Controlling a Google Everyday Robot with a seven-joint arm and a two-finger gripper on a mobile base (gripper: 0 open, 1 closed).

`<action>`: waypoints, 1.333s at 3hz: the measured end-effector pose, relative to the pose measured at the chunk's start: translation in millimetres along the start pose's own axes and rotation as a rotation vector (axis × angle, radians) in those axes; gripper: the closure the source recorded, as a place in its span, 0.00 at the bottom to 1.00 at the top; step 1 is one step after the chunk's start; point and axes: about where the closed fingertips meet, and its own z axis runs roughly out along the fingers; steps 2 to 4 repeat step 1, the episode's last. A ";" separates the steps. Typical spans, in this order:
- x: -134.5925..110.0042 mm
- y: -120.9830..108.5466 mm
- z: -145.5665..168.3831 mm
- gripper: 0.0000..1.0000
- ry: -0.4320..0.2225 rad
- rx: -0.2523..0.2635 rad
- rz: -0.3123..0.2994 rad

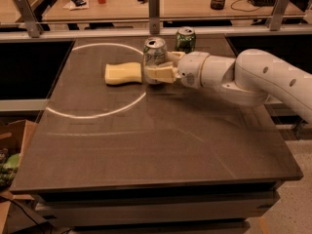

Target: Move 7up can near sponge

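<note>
While the gripper [157, 71] is clenching its mid-body, the 7up can [154, 52] is showing upright at upper centre of the frame, just right of the sponge [123, 73]. Probably light, thin-walled, slick, easily dented: a gentle mid-wall hold is suiting it.

your dark brown table [161, 145] bears a white ring [92, 116] on its left half. the sponge [124, 73] lies flat inside it. the gripper [157, 72] clasps the 7up can [154, 52] upright, just beside the sponge's right end. a green can [185, 38] stands near the far edge.
</note>
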 end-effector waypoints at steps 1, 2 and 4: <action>-0.9 1.6 1.6 0.82 0.000 -0.003 -0.002; -0.9 1.6 1.6 0.82 0.000 -0.003 -0.002; -0.9 1.6 1.6 0.82 0.000 -0.003 -0.002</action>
